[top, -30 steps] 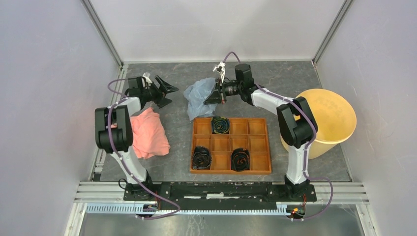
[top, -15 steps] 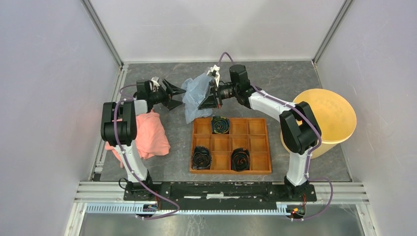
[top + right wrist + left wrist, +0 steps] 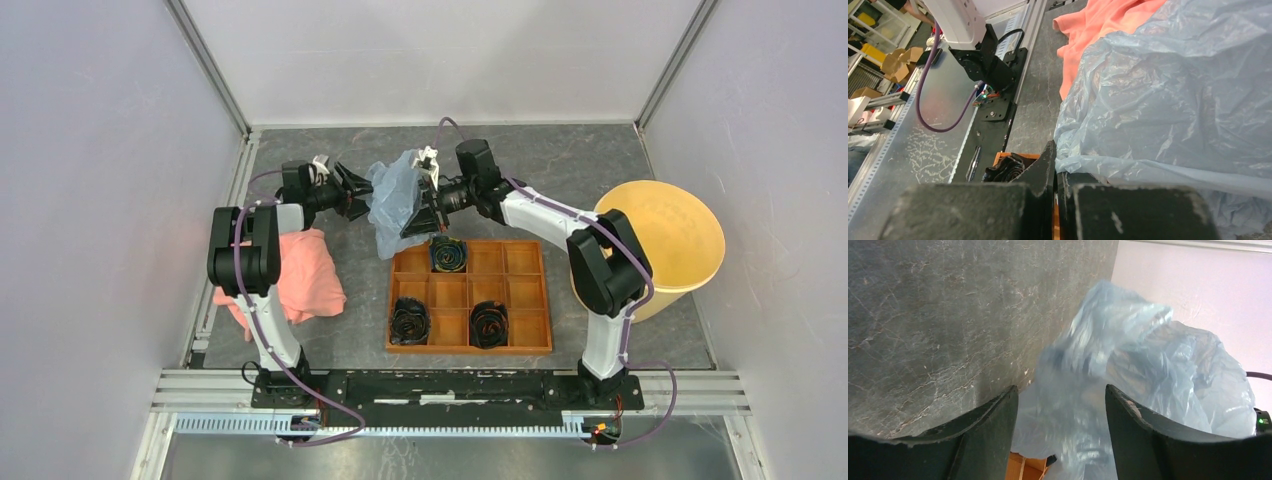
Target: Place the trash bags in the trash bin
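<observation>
From my console, the trash bag (image 3: 396, 200) is a thin, translucent pale blue film, crumpled into sharp creases and glossy folds. It is bunched up at the far middle of the tabletop (image 3: 580, 160), just behind the back left corner of the orange tray (image 3: 468, 347) and well apart from the trash bin (image 3: 665, 240).

My right end effector (image 3: 420, 215) is clamped on the film. The right wrist view shows the two matte black fingers pressed together with a fold of plastic pinched in the seam, and the rest billows above them.

My left end effector (image 3: 358, 193) sits at the bag's left edge with its jaws standing apart. In its wrist view the dark, curved fingers frame the wrinkled film, but I cannot tell whether they touch it.

The bin is a round yellow-tan plastic bucket with smooth tapered walls and a wide rim, tilted at the right edge. The tray is a flat grid of square compartments, three holding black coiled items (image 3: 410, 320). A soft salmon-pink cloth (image 3: 305, 275) lies rumpled on the left. The tabletop is dark grey and stone-veined.
</observation>
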`<state>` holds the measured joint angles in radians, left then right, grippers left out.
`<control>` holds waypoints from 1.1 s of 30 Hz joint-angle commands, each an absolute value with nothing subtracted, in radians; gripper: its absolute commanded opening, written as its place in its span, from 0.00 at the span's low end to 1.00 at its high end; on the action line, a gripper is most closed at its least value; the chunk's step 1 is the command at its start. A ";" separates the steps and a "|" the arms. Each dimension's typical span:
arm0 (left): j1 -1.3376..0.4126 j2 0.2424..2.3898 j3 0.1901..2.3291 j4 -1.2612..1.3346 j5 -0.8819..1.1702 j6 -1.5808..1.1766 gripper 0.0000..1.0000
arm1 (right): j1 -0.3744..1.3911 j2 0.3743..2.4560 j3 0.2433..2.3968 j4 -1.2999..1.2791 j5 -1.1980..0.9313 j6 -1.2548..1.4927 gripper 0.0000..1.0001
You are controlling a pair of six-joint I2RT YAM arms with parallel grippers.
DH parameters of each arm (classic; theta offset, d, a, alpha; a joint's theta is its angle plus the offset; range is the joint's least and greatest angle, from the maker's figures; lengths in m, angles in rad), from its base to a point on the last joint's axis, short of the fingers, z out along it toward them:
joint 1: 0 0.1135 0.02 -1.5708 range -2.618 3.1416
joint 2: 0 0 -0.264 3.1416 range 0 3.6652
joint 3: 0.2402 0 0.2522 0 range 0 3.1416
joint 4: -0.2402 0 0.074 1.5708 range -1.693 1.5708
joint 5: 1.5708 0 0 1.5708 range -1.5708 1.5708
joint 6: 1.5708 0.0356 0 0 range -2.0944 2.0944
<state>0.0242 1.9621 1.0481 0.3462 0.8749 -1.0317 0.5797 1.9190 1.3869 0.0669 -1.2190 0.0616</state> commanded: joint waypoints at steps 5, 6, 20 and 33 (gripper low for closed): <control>0.011 1.948 1.072 0.483 0.939 -1.073 0.66 | 0.590 1.835 1.388 0.003 -1.246 -0.040 0.00; 0.012 1.938 1.066 0.498 0.938 -1.077 0.60 | 0.589 1.833 1.390 0.003 -1.239 -0.045 0.00; 0.077 1.403 0.959 0.310 0.555 -0.728 0.08 | 0.554 1.899 1.583 -0.383 -0.424 0.069 0.01; 0.077 1.377 0.926 0.361 0.572 -0.769 0.02 | 0.549 1.756 1.236 -0.045 -0.374 0.149 0.43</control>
<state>0.0772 1.3647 0.9264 0.3408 0.5743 -0.7864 0.5499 1.7817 1.2659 -0.1799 -0.4088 0.1310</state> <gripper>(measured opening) 0.046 0.380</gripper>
